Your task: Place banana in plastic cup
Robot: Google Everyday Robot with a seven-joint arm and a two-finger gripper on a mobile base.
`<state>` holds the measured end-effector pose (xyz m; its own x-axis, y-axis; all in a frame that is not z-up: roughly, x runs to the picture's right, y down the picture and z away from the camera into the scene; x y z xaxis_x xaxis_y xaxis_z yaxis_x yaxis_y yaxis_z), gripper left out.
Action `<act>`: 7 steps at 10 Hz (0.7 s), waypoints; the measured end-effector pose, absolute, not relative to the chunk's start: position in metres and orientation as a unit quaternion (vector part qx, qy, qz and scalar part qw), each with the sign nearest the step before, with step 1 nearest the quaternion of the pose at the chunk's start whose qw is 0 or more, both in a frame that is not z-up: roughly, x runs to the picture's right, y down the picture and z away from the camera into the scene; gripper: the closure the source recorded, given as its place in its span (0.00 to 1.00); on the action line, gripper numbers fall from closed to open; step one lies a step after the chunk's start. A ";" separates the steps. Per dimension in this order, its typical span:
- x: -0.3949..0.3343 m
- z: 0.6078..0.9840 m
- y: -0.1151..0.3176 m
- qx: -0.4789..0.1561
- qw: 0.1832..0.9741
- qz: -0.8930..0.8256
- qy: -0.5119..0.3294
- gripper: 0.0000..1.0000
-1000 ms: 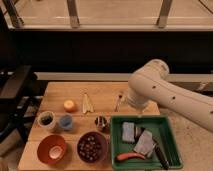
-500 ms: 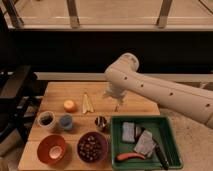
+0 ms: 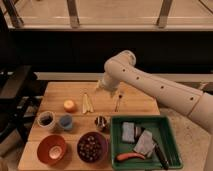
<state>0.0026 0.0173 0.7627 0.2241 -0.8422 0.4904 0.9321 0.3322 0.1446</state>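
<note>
The banana (image 3: 86, 101), slim and pale yellow, lies on the wooden table (image 3: 135, 102) left of centre, pointing away from me. The plastic cup (image 3: 65, 121), small and light blue, stands in front of it and a little to the left. My gripper (image 3: 112, 94) hangs over the table's far middle, just right of the banana's far end and above it. It is open with nothing in it. The white arm (image 3: 160, 87) reaches in from the right.
A small orange fruit (image 3: 69, 105) sits left of the banana. A whitish cup (image 3: 46, 120), a metal cup (image 3: 101, 122), an orange bowl (image 3: 51, 149) and a dark filled bowl (image 3: 92, 146) stand near the front. A green tray (image 3: 145, 118) with sponges fills the right.
The arm has swung left across the table, bringing the gripper from the table's right side toward the banana. The objects on the table have not moved.
</note>
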 end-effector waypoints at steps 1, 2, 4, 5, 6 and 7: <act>0.001 0.763 0.017 -0.090 0.777 -0.571 -0.250 0.35; 0.001 0.762 0.017 -0.090 0.777 -0.571 -0.250 0.35; 0.003 0.762 0.017 -0.090 0.777 -0.570 -0.249 0.35; 0.002 0.763 0.017 -0.089 0.777 -0.572 -0.249 0.35; -0.002 0.766 0.014 -0.085 0.771 -0.582 -0.244 0.35; -0.011 0.773 0.009 -0.082 0.763 -0.594 -0.242 0.35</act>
